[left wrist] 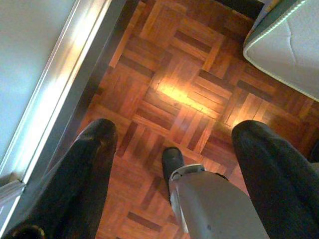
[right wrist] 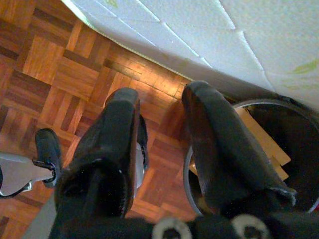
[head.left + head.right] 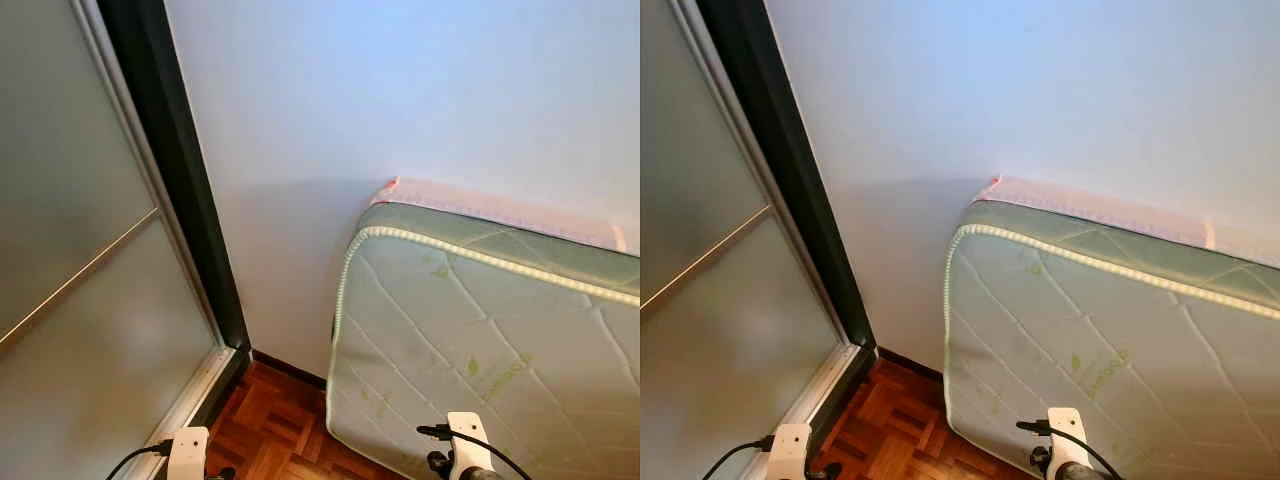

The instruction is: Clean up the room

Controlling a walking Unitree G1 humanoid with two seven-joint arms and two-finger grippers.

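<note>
The left gripper (image 1: 174, 144) hangs low over the parquet floor (image 1: 184, 89), its two black fingers (image 1: 84, 169) spread wide apart, nothing between them. Between those fingers you can see the robot's own grey leg and dark foot (image 1: 172, 159) planted on the wood. A bright patch of light lies on the parquet just ahead.

Over to the right gripper (image 2: 159, 129): its fingers (image 2: 112, 134) are parted with a narrow gap, released, gripping nothing. Just beside the far finger sits a round grey-rimmed bin (image 2: 294, 119), and pale wooden slat-like pieces show inside it. The bin stands on the floor right up against the mattress (image 3: 480, 340).

Moving outward, that mattress leans on its edge against the white wall (image 3: 400, 90), tilted, quilted white with small green leaf prints and a beaded trim along its border. A pinkish strip (image 3: 500, 210) runs along its top edge where it meets the wall. No writing or brand can be read on it; the green marks are too faint to tell.

To the left, a frosted sliding door (image 3: 70, 250) with a dark frame (image 3: 170, 170) and silver rail runs down to the floor. Dark skirting lines the wall's base.
</note>
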